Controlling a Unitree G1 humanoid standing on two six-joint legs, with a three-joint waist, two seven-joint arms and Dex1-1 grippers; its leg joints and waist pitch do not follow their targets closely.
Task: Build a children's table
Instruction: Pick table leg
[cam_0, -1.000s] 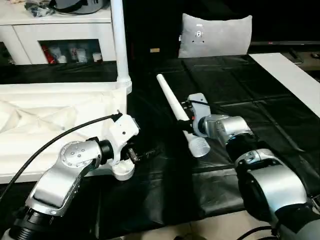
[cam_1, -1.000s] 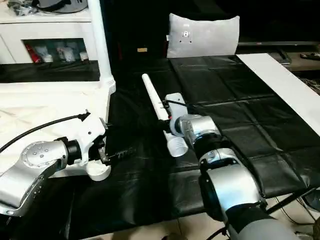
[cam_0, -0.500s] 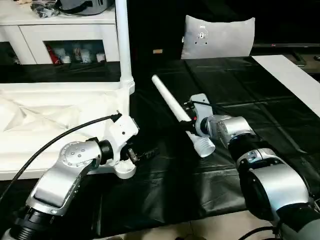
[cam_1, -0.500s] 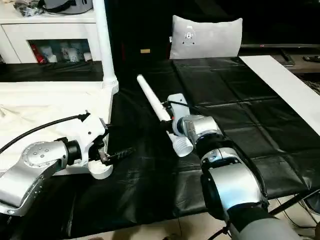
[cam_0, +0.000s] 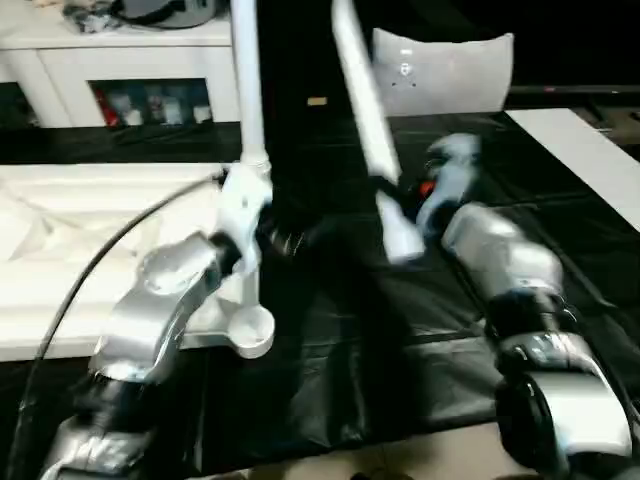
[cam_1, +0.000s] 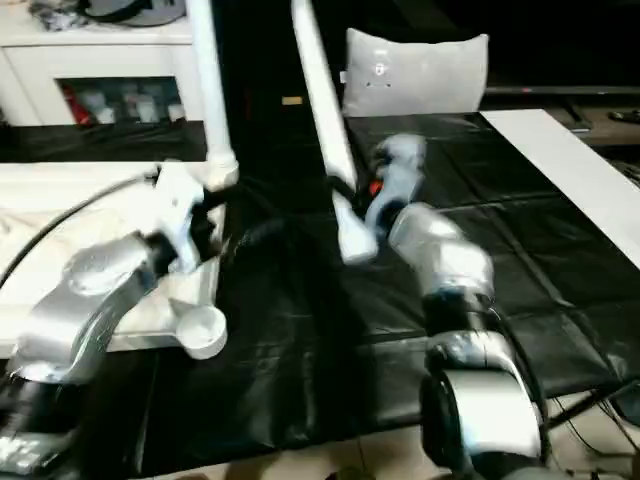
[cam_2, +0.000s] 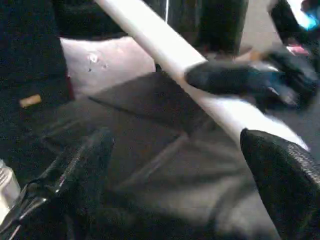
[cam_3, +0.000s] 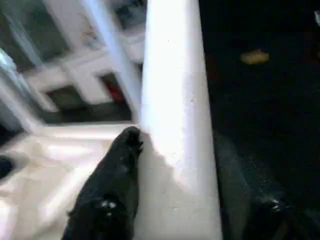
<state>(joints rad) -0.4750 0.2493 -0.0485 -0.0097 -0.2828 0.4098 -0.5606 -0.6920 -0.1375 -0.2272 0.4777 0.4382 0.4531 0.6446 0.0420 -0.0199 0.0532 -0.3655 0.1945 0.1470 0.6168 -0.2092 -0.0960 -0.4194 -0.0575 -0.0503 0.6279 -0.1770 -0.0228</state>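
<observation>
Leg-fitting step. The right gripper (cam_3: 175, 200) is clamped on a long white plastic tube leg (cam_0: 365, 120), raised nearly upright above the black mat beside the white ribbed rectangular tabletop (cam_0: 60, 250). One such leg (cam_0: 245, 80) already stands in a corner socket. The left gripper (cam_2: 185, 185) hangs with fingers wide apart, empty. Judged next: close the left gripper on the held leg to take it over from the right gripper.
</observation>
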